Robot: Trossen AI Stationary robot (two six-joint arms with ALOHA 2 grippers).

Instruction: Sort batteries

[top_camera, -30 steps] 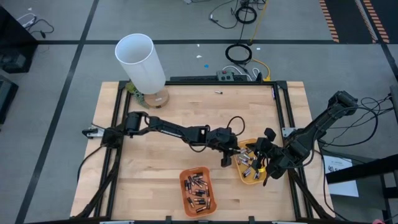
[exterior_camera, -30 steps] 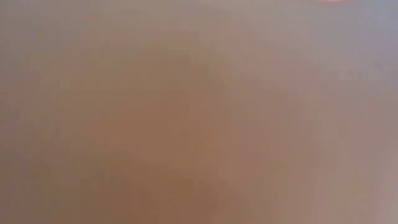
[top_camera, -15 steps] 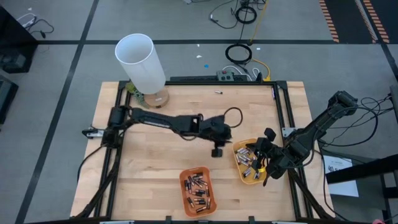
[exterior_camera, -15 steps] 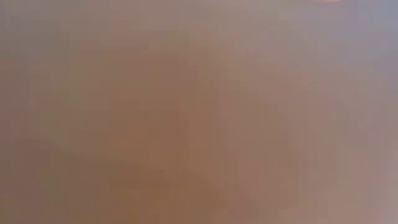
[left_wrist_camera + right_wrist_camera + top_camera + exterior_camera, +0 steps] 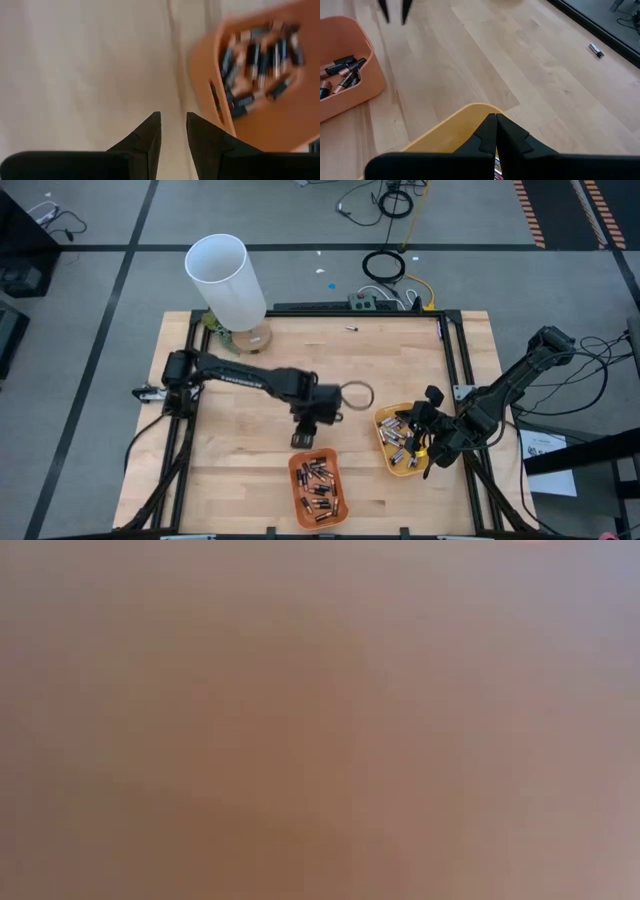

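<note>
Dark batteries with coppery ends [image 5: 318,485] lie in an orange tray [image 5: 296,480] near the table's front edge. Silvery batteries [image 5: 400,435] fill a yellow tray [image 5: 384,444] to its right. My left gripper [image 5: 303,440] hangs just beyond the orange tray's far edge and points down. In the left wrist view its fingers [image 5: 174,117] stand a little open with only bare table between them, beside the orange tray [image 5: 205,85]. My right gripper [image 5: 495,120] is shut above the yellow tray's rim [image 5: 465,115], at that tray's right side [image 5: 425,452]. My right gripper has its shut fingers [image 5: 487,131] slanting down over the yellow tray's rim. Whether they touch it I cannot tell.
A tall white tube [image 5: 230,275] stands at the table's far left corner. One loose battery [image 5: 352,328] lies near the far edge, also seen as a small cell [image 5: 596,50] in the right wrist view. A black frame [image 5: 455,365] borders the table. The low view shows only blur.
My left gripper has gone from the yellow tray toward the table's left and near edge, to a place beside the orange tray's far edge. It has tipped over and now points steeply down.
</note>
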